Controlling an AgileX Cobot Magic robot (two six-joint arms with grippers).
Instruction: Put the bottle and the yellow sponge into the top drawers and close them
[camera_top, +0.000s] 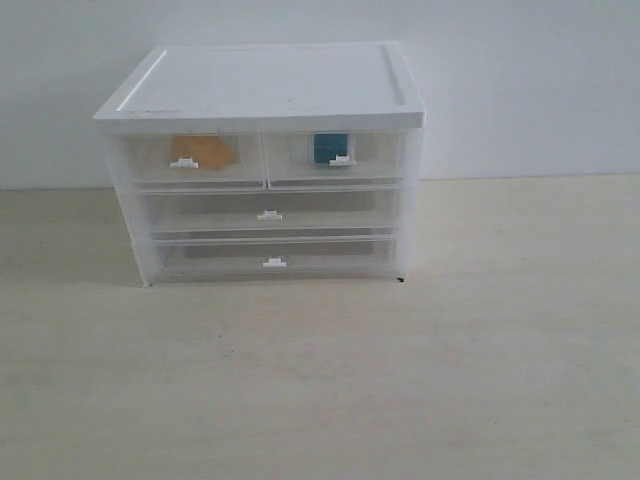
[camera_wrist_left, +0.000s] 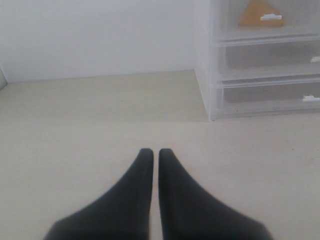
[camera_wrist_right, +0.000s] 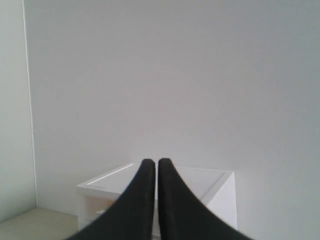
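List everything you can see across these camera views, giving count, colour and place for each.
cabinet: one, white, on the table in front of the wall
top drawers: two, translucent white, side by side under the cabinet top, both closed
full-width drawers: two, translucent white, stacked below the top drawers, closed
yellow sponge: one, yellow-orange, inside the top drawer on the left of the exterior view
bottle: one, teal label showing, inside the other top drawer
table: one, pale beige
wall: one, white, behind the cabinet
left gripper: one, black, shut, above bare table
right gripper: one, black, shut, held high
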